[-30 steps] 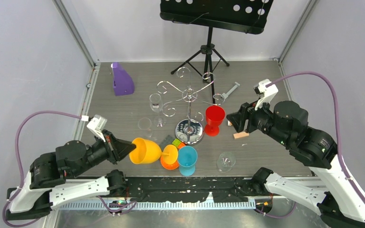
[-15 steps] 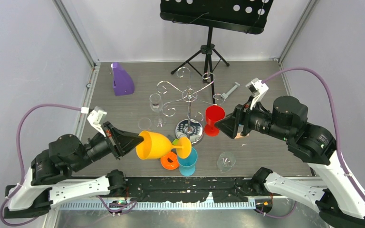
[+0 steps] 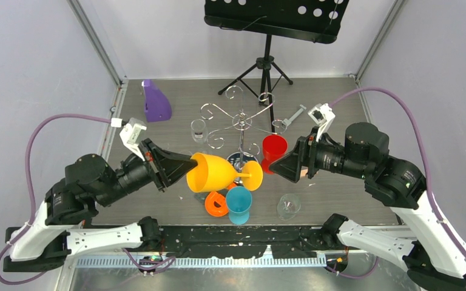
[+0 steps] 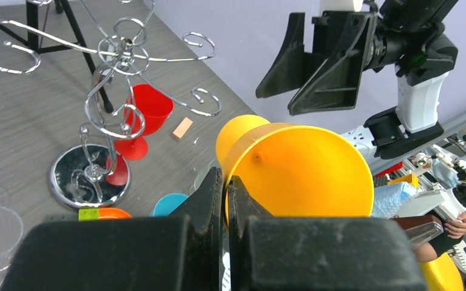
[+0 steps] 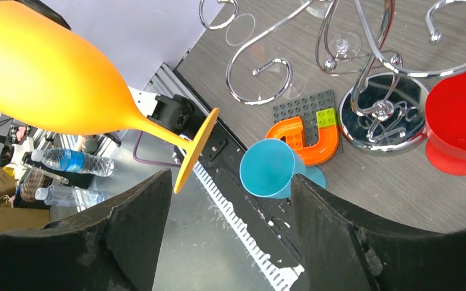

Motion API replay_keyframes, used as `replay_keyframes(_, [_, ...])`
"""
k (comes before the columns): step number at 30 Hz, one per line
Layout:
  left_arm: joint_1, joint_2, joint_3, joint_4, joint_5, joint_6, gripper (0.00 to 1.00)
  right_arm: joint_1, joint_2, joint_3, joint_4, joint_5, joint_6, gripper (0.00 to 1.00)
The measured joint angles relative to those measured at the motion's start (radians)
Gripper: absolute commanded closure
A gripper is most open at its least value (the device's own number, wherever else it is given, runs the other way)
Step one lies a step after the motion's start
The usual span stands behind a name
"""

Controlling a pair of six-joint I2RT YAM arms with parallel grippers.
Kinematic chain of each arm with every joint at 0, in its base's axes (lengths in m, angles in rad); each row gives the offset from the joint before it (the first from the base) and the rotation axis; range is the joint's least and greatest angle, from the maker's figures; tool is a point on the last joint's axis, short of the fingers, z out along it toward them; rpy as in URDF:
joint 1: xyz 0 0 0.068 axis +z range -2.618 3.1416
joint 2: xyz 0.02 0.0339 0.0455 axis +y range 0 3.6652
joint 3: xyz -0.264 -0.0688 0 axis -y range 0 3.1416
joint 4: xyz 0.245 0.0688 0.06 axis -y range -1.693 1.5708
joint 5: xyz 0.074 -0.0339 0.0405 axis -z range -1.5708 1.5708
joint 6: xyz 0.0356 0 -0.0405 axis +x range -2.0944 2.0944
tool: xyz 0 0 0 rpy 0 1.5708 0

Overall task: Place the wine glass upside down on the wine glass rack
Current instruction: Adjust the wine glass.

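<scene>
clock reference: top view, dial centred on the rack's post, 12 o'clock toward the far wall.
wine glass rack (image 3: 241,123): upright at mid-table, with its chrome base flat on the surface.
orange wine glass (image 3: 217,173): held off the table at 7 o'clock and lying nearly level. The mouth faces 9 o'clock and the foot faces 3 o'clock. It is clear of the rack's curled arms.
left gripper (image 4: 226,182): fingers clenched on the bowl's rim, with the wall pinched between them.
right gripper (image 3: 273,169): at 4 o'clock, fingers spread wide and grasping nothing. The tips face the glass foot but stay apart from it.
red glass (image 3: 273,148): upright at 3 o'clock, just beside the rack base.
teal glass (image 3: 239,203): stands at 6 o'clock, near the table's front edge.
orange U-shaped piece (image 3: 216,205): just beside the teal glass, on its 9 o'clock side.
clear glasses: one is at 10 o'clock (image 3: 199,130) and one at 5 o'clock (image 3: 289,206).
music stand (image 3: 267,66): at 12 o'clock, behind the rack.
purple object (image 3: 155,102): at 10 o'clock, well apart from the rack.
</scene>
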Motion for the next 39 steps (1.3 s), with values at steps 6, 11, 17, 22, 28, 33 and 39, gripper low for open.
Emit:
replay_keyframes(6, [0.0,0.079,0.043,0.023,0.022,0.025,1.0,0.0,-0.028,-0.055,-0.008,-0.019,0.023,0.28])
replay_keyframes(11, [0.0,0.151,0.075,0.032,0.037,0.043,1.0,0.0,-0.034,-0.074,-0.01,-0.034,0.037,0.32])
replay_keyframes(17, [-0.005,0.197,0.106,0.045,0.048,0.057,1.0,0.0,-0.035,-0.097,-0.01,-0.051,0.041,0.44])
replay_keyframes(22, [-0.009,0.216,0.119,0.05,0.048,0.071,1.0,0.0,-0.041,-0.125,-0.01,-0.068,0.046,0.6])
replay_keyframes(28, [-0.015,0.215,0.121,0.061,0.048,0.086,0.97,0.0,-0.041,-0.133,0.003,-0.086,0.056,0.87])
replay_keyframes(33, [-0.019,0.201,0.109,0.066,0.053,0.095,0.68,-0.004,-0.054,-0.132,0.024,-0.049,0.071,0.95])
replay_keyframes(39, [-0.02,0.118,0.038,0.119,0.06,0.093,0.48,-0.005,-0.074,-0.1,-0.047,0.076,0.024,0.95])
